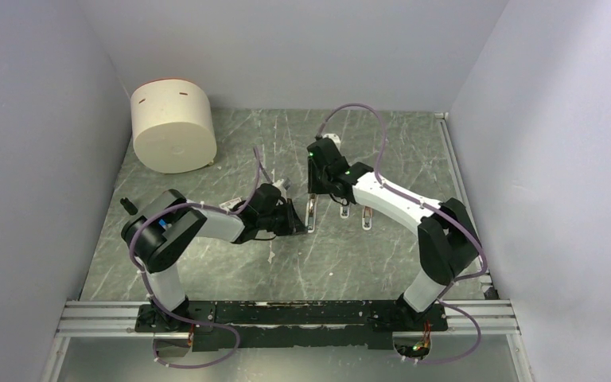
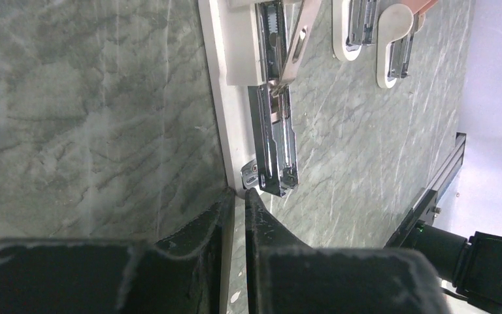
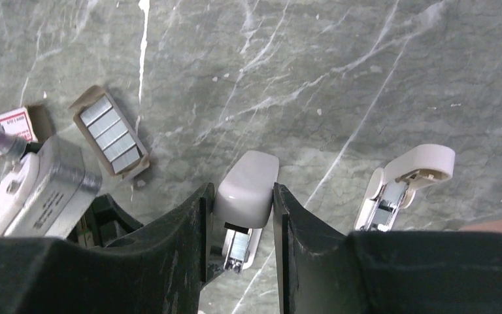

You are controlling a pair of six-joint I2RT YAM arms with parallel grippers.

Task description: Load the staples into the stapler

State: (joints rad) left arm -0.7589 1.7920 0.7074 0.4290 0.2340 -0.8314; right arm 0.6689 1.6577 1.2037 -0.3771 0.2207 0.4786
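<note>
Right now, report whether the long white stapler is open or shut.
Open: the stapler is hinged apart, its metal staple channel exposed.

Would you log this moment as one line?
left gripper: grips stapler | right gripper: grips stapler's top arm | staples: not held

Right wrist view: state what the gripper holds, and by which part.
The right gripper holds the long white stapler by its raised top arm, one finger on each side.

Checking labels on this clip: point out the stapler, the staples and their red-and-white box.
the stapler [image 2: 278, 140], left wrist view, on its metal magazine.
the staples [image 3: 110, 134], right wrist view, on the middle strip.
red-and-white box [image 3: 12, 124], right wrist view, on its printed top.
</note>
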